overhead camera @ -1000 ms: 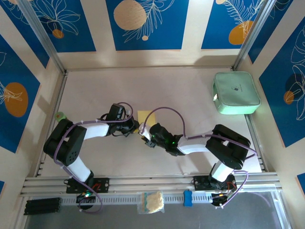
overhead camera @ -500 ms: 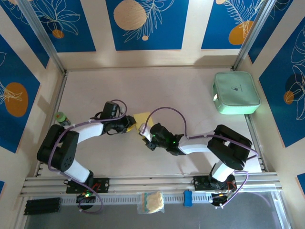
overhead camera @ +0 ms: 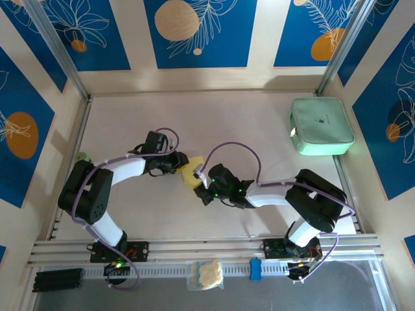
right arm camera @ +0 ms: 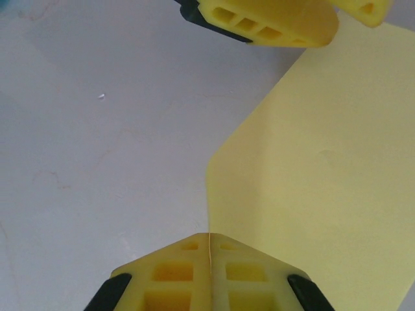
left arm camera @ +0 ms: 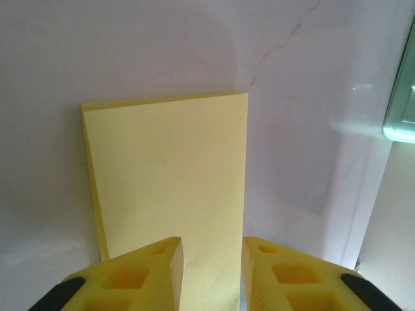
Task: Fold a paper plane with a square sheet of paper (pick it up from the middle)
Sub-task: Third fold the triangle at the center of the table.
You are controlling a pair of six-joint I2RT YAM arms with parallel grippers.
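Observation:
The square sheet of paper (left arm camera: pixel 168 175) is plain yellow and lies folded into a double-layered rectangle on the pale table, between the two arms (overhead camera: pixel 193 167). My left gripper (left arm camera: pixel 211 262) is open, and the sheet's near end runs between and under its fingers (left arm camera: pixel 146 275). From the other side my right gripper (right arm camera: pixel 209 243) is shut on the sheet's (right arm camera: pixel 324 168) edge, which shows as a thin line between the pads. That side of the sheet curls up off the table. From above, the left gripper (overhead camera: pixel 179 164) and right gripper (overhead camera: pixel 197 177) almost meet. The paper plane is out of view.
A mint-green rounded case (overhead camera: pixel 322 126) sits at the table's back right, and its edge (left arm camera: pixel 402 97) shows in the left wrist view. A cream wad in a clear bag (overhead camera: pixel 206 275) and a small blue item (overhead camera: pixel 255 269) lie on the front rail. A green object (overhead camera: pixel 80 157) stands at the left wall.
The left gripper let go, backed off to the left, then came back open at the sheet. The right gripper shut on the sheet's edge.

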